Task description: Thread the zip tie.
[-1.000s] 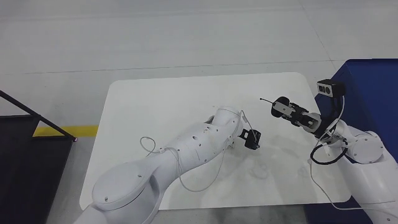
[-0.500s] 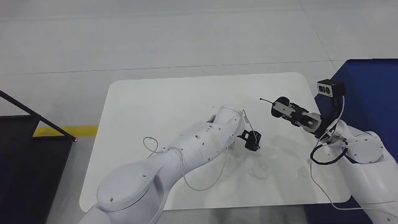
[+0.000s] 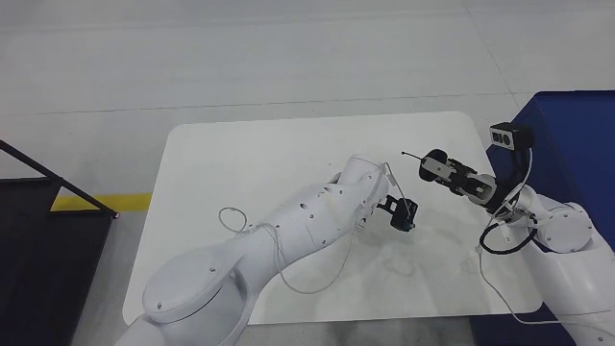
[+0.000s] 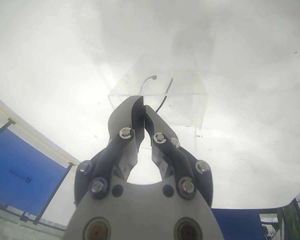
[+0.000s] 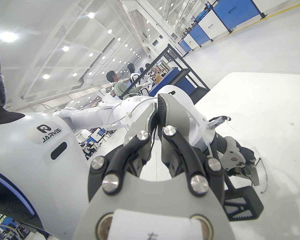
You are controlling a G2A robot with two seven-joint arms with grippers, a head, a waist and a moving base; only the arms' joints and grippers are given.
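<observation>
**Left gripper slides across toward the right arm; right arm holds its place**

Nearest the robot, the left gripper (image 3: 405,213) hangs low over the middle of the white table (image 3: 240,173). A second ago it sat a little farther to the robot's left. Since then it has slid sideways toward the right arm, and its forearm has swung round with it. Its fingers are pressed together at the tips. They pinch the zip tie (image 4: 154,77), a thin black strand that bends out from both sides of the pinch into an open U. Just past those tips a clear box (image 4: 187,106) sits on the table.

Farther out and toward the robot's right, well apart from the left gripper, the right gripper (image 5: 157,106) is raised above the table. It is in the same spot as in both earlier frames. Its fingers are clamped together on a black strip (image 3: 412,157), which is thin and straight. The strip's small knobbed end sticks out beyond the fingertips, pointing toward the robot's left. The strip's tip and the zip tie do not touch.
</observation>
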